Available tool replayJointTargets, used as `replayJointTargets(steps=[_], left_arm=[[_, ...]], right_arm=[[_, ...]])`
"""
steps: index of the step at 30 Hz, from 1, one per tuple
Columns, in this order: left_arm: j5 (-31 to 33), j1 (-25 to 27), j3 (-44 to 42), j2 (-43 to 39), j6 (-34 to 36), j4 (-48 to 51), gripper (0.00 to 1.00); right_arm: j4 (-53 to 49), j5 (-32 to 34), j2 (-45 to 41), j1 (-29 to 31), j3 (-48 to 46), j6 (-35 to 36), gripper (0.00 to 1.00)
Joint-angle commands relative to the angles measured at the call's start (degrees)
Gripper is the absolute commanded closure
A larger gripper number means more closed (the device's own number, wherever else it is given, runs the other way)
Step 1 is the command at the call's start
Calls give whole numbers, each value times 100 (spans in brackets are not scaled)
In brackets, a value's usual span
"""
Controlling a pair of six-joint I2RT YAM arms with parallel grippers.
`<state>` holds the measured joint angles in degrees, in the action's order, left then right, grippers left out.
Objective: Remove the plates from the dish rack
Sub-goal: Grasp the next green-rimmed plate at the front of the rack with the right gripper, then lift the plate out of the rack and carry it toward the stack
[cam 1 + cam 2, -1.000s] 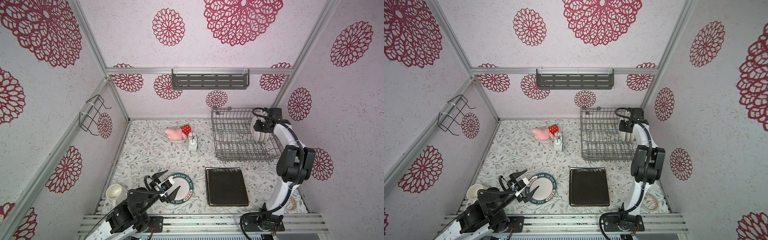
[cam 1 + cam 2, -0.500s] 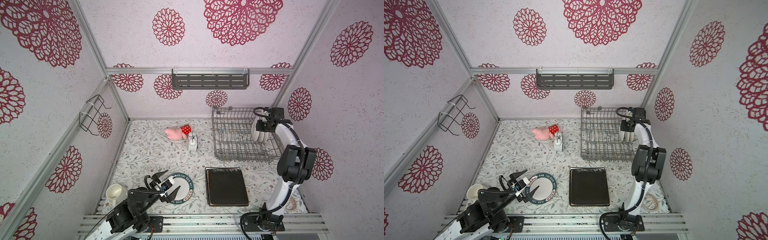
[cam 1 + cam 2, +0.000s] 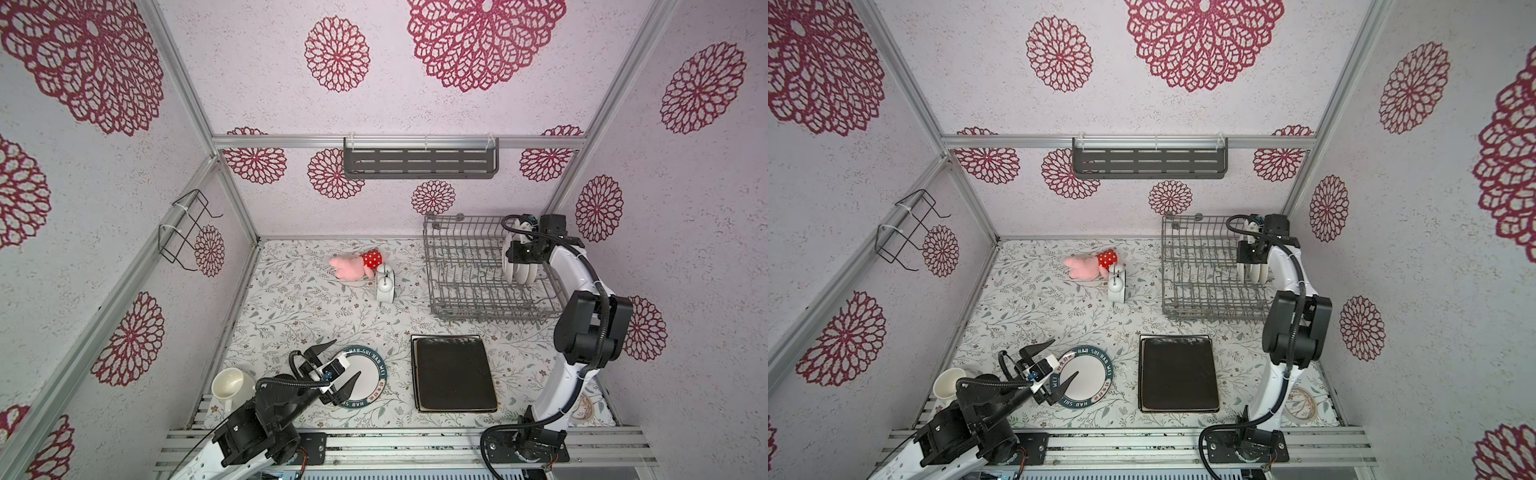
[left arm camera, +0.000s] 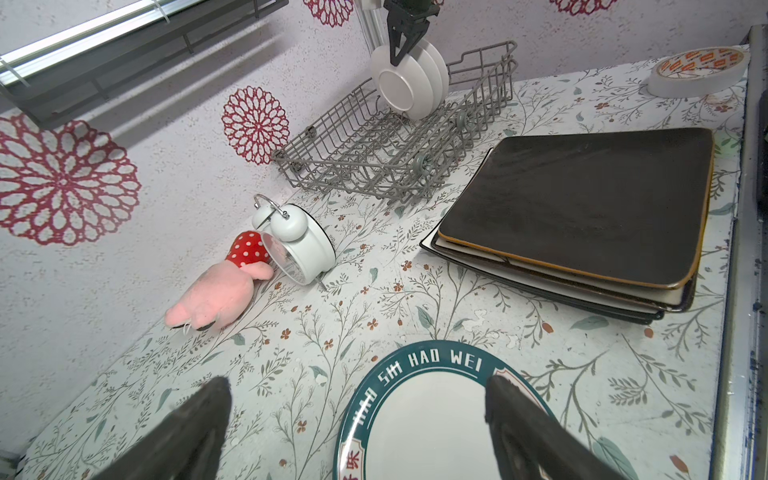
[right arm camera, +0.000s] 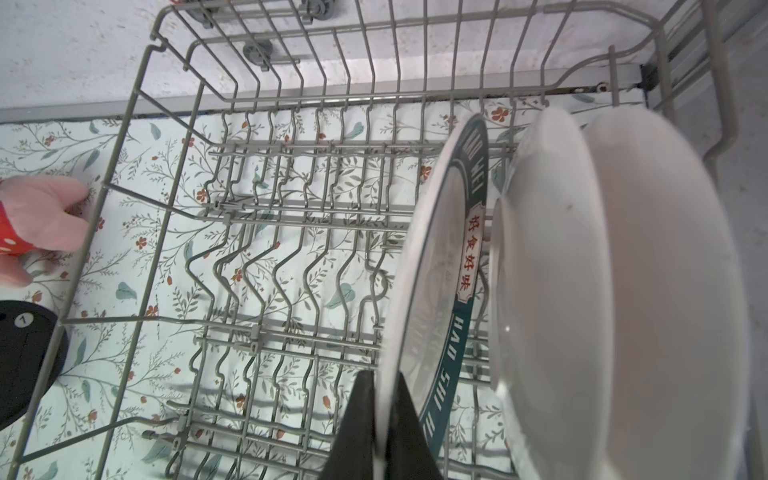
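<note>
The dish rack (image 3: 478,270) stands at the 1 o'clock area of the worktop (image 3: 316,307), against the back wall, in both top views. Three round plates (image 3: 517,266) stand upright on edge between the tines at the rack's right end. The right claw (image 5: 384,419) is closed on the rim of the teal-rimmed plate (image 5: 440,266), the one of the three nearest the bare tines; one black finger (image 5: 357,419) lies against each face of the rim in the right wrist view. The two white plates (image 5: 602,270) stand just beside it, toward the rack's end wall. The left claw (image 3: 336,365) hangs at 7 o'clock with its jaws spread wide and gripping nothing, above the near-left rim of a flat round teal-rimmed plate on the worktop (image 3: 372,380). A stack of square and rectangular plates (image 3: 455,374), with a dark square one on top, lies flat at 5 o'clock, in front of the rack. A white mug (image 3: 230,384) stands at 8 o'clock, near the left arm. A white alarm clock (image 3: 385,284) and a pink plush toy (image 3: 353,266) lie touching at 11 o'clock, left of the rack. A tape roll (image 4: 698,70) lies at the near-right corner.
</note>
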<state>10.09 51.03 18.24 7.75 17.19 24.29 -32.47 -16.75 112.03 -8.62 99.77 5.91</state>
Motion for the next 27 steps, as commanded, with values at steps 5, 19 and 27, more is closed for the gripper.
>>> replayJointTargets(steps=[5, 19, 27], left_arm=[[-94, -41, -42, -137, 65, -38, 3], [-69, -48, -45, -211, 90, -30, 3], [-42, -42, -44, -54, 26, -39, 3]], right_arm=[[-163, -381, -693, -33, 172, -10, 96], [-137, -667, -1605, 459, -329, -50, 98], [462, 1035, -2702, 1895, -1041, 1180, 100]])
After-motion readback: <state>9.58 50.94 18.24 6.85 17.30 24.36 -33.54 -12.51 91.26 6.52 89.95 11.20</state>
